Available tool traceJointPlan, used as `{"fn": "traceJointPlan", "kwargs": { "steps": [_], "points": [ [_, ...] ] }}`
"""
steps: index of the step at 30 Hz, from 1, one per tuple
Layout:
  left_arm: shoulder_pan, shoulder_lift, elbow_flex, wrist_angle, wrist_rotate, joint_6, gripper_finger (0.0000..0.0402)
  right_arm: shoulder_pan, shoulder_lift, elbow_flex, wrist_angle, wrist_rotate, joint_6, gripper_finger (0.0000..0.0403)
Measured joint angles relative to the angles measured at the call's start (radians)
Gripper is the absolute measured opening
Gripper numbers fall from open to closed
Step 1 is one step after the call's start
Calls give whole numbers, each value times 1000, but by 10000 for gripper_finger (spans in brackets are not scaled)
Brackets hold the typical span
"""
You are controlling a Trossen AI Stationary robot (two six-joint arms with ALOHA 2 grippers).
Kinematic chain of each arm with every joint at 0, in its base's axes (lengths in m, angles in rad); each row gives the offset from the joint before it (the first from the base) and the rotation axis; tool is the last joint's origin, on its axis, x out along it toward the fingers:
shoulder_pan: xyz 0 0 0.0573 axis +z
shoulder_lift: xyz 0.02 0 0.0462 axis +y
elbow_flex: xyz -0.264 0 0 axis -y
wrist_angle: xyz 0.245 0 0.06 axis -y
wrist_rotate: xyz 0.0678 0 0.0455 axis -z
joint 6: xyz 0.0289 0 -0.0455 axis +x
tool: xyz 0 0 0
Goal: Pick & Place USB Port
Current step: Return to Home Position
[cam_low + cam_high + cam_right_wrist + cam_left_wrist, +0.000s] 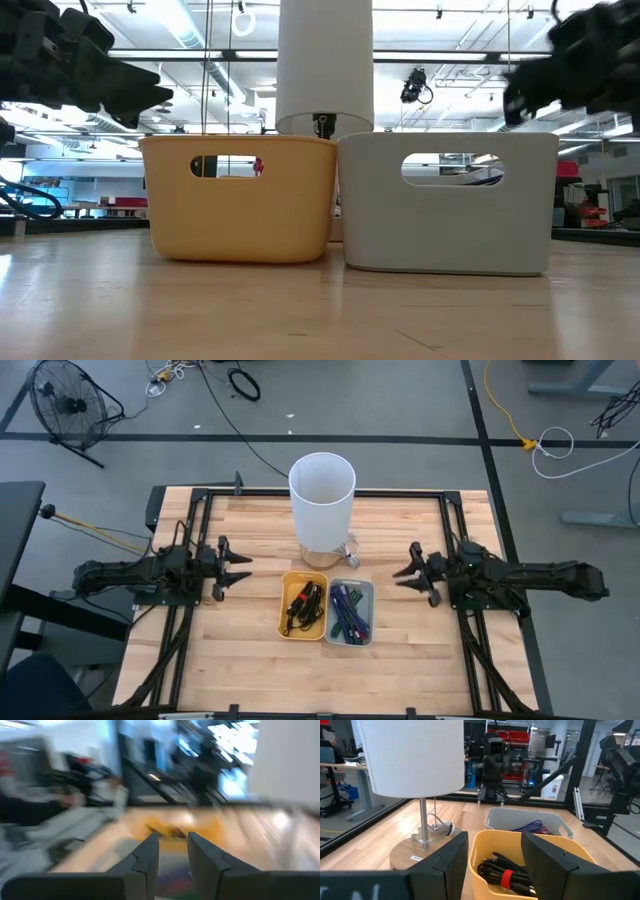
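Note:
A yellow bin [303, 605] holds black cables with a red tie [506, 878]. Beside it, a grey bin [350, 612] holds purple and green cables. Both bins rest on the table, near its middle. My left gripper [237, 568] hovers open to the left of the yellow bin, fingers pointing at it; in the left wrist view its fingers frame that bin [530, 865]. My right gripper [405, 577] hovers open to the right of the grey bin, empty. Its wrist view is blurred, with the two fingers apart [172, 852].
A white lamp [322, 495] with a round wooden base [420, 851] and pull chain stands just behind the bins. Black rails [330, 493] frame the wooden table. Bare wood lies in front of the bins [320, 310].

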Motion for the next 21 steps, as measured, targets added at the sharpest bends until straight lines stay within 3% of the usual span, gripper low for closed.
{"fn": "traceJointPlan", "kwargs": {
  "steps": [3, 9, 14, 18, 21],
  "points": [
    [0, 0, 0, -1, 4, 4, 188, -10, -27, 1, 38, -132, -37, 105],
    [0, 0, 0, -2, 4, -11, 188, -117, -160, 0, -70, -172, 12, 105],
    [0, 0, 0, -1, 6, -34, 188, -143, -251, 0, -128, -287, 72, 105],
    [-1, 0, 0, -3, 6, -54, 188, -113, -275, 0, -131, -230, 45, 105],
    [-1, 0, -1, -3, 7, -54, 188, -64, -278, 0, -109, -177, 116, 105]
  ]
}}
